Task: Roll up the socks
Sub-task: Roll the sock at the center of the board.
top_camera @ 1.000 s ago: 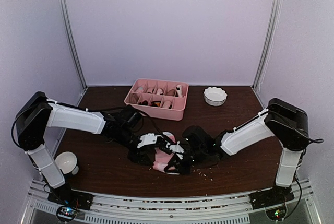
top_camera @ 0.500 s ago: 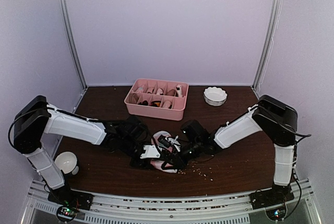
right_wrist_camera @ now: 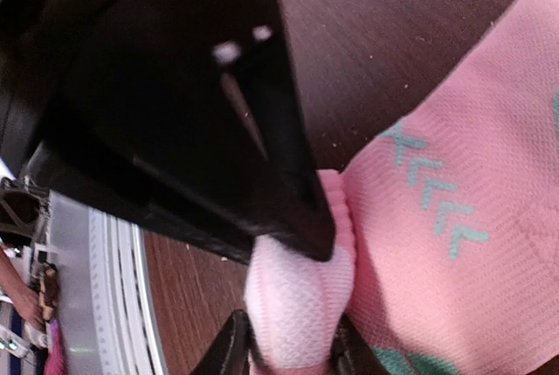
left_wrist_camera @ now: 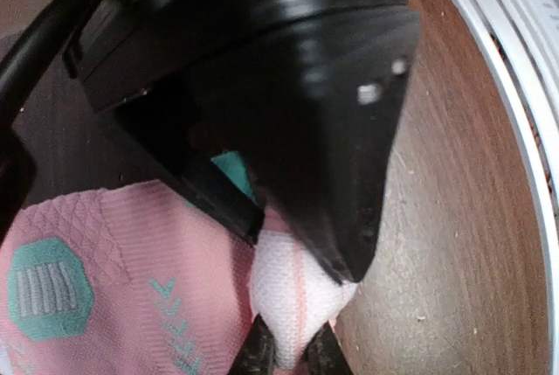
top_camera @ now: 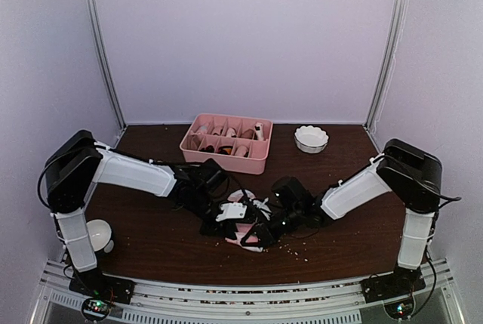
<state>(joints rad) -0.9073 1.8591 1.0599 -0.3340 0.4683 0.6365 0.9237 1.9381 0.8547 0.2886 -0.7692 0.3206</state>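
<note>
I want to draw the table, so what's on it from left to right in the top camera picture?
White cup → pink sock → white bowl. The pink tray sits behind the sock, across the same stretch, so it has no clear place in line.

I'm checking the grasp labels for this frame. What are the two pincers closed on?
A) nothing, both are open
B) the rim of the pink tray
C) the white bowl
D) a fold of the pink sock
D: each wrist view shows a pale fold of the pink sock squeezed between the fingertips of the left pincer and the right pincer.
</note>
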